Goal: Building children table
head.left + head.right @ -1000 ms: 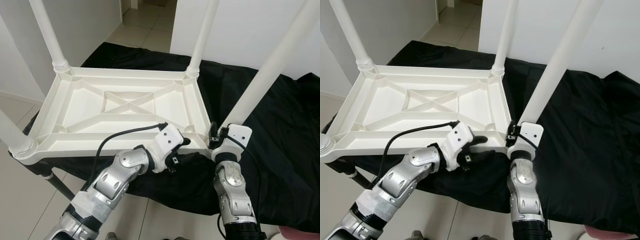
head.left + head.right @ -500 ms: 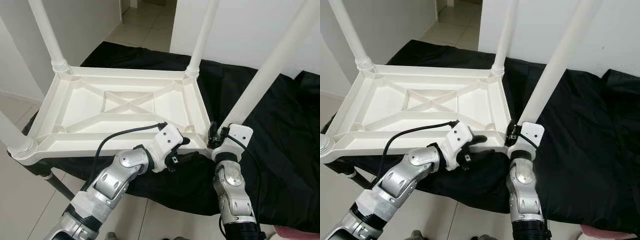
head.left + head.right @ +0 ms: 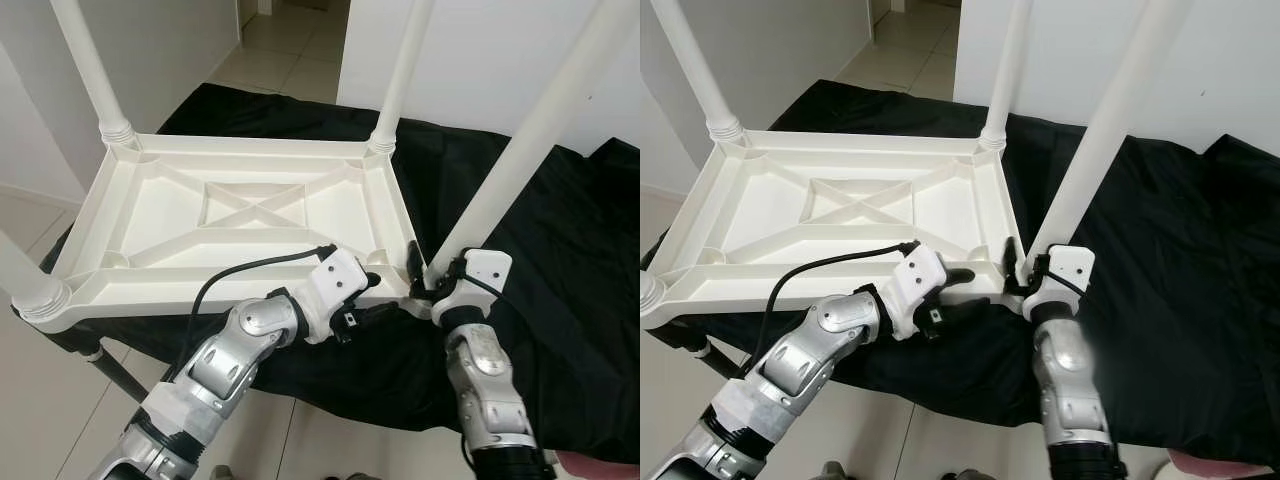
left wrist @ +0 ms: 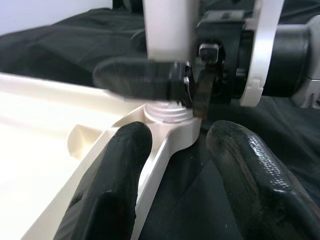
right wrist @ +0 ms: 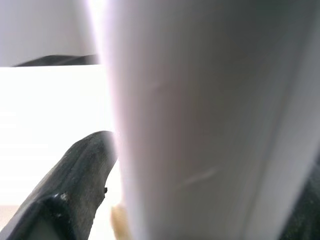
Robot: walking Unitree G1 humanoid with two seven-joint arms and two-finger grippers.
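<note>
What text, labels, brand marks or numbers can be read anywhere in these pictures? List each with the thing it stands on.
None can be read: the white table top, its white legs, the black cloth, the left gripper and the right gripper bear no legible print.

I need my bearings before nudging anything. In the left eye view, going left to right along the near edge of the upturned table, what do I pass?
Near-left table leg → left gripper at the rim → right gripper around the base of the near-right table leg → black cloth.
</note>
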